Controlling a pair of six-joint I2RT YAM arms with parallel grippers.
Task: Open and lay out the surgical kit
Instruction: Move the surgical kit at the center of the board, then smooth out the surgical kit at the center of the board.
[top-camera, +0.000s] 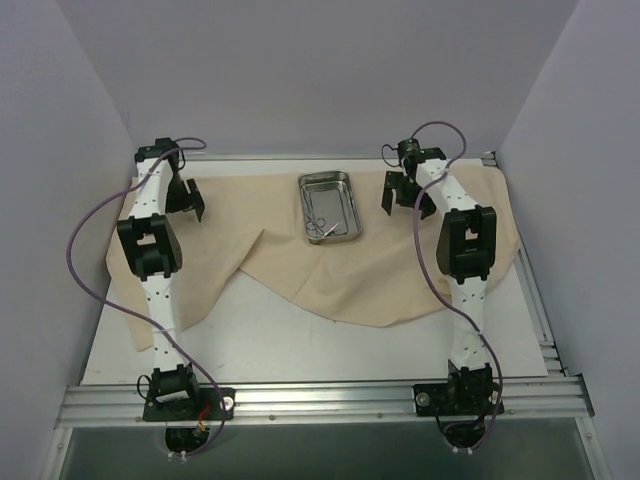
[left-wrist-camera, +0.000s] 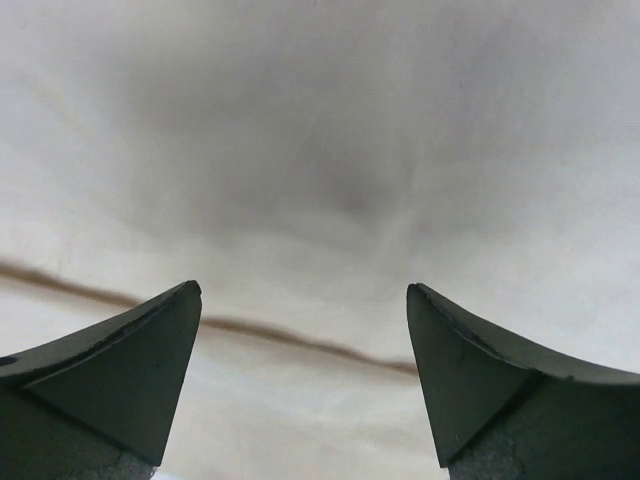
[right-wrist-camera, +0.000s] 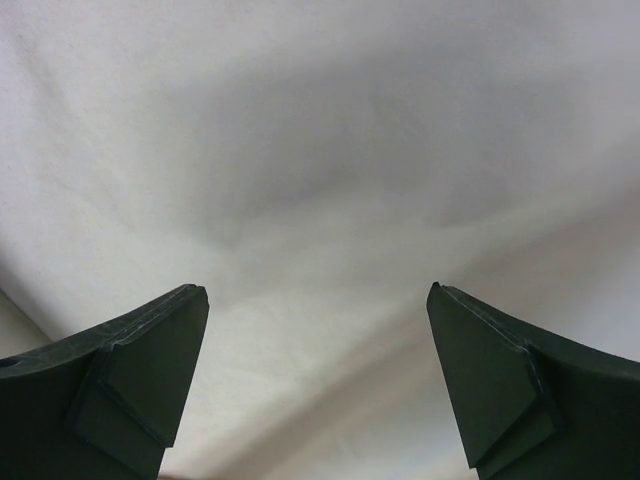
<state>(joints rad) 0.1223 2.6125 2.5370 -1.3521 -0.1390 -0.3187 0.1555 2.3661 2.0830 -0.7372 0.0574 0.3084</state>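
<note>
Now left hand (left-wrist-camera: 305, 290) and right hand (right-wrist-camera: 318, 290) gape over the cloth wrap (top-camera: 290, 275).

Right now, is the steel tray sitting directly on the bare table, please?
No, the steel tray rests on the spread tan cloth.

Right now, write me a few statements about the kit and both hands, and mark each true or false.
1. The steel tray sits on the beige cloth. True.
2. The left hand grips the cloth. False: it is open, holding nothing.
3. Thin metal instruments lie in the tray. True.
4. The right hand is shut. False: it is open above the cloth.
</note>
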